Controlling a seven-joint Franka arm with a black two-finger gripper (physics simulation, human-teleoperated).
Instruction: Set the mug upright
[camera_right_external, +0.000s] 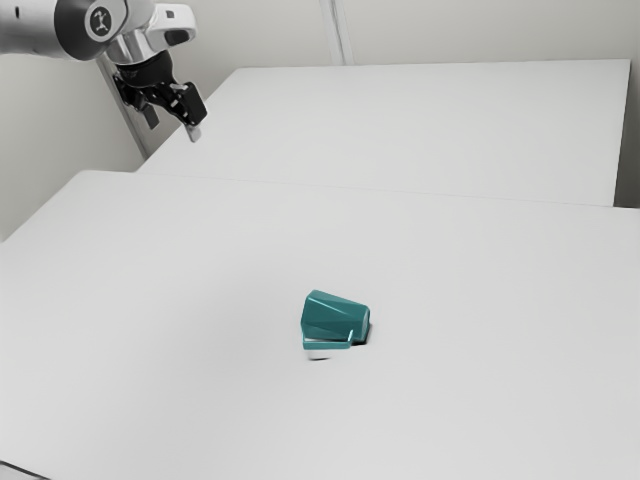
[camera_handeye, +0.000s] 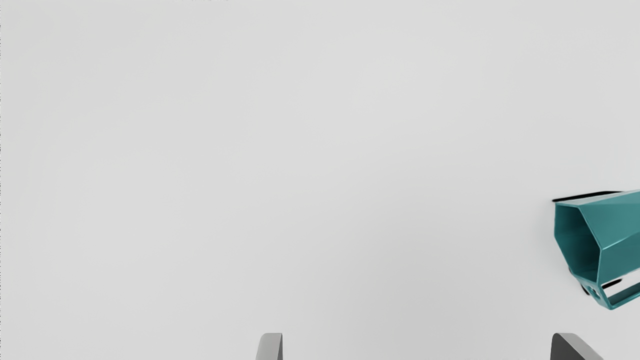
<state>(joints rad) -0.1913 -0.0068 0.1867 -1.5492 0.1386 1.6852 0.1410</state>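
Teal mug (camera_right_external: 335, 317) on its side on the white table (camera_right_external: 450, 410), pincer (camera_right_external: 173, 126) wide open and empty.
Flat facets probably keep it from rolling, which would explain how it rests unsupported; the raised pincer, well apart from it, seems spread to leave room for a grasp. Its mouth (camera_handeye: 577, 242) points to the exterior view's left, on the arm's side, the base to the right; the long axis lies near level, roughly across that view, with the handle (camera_right_external: 328, 345) toward the viewer.
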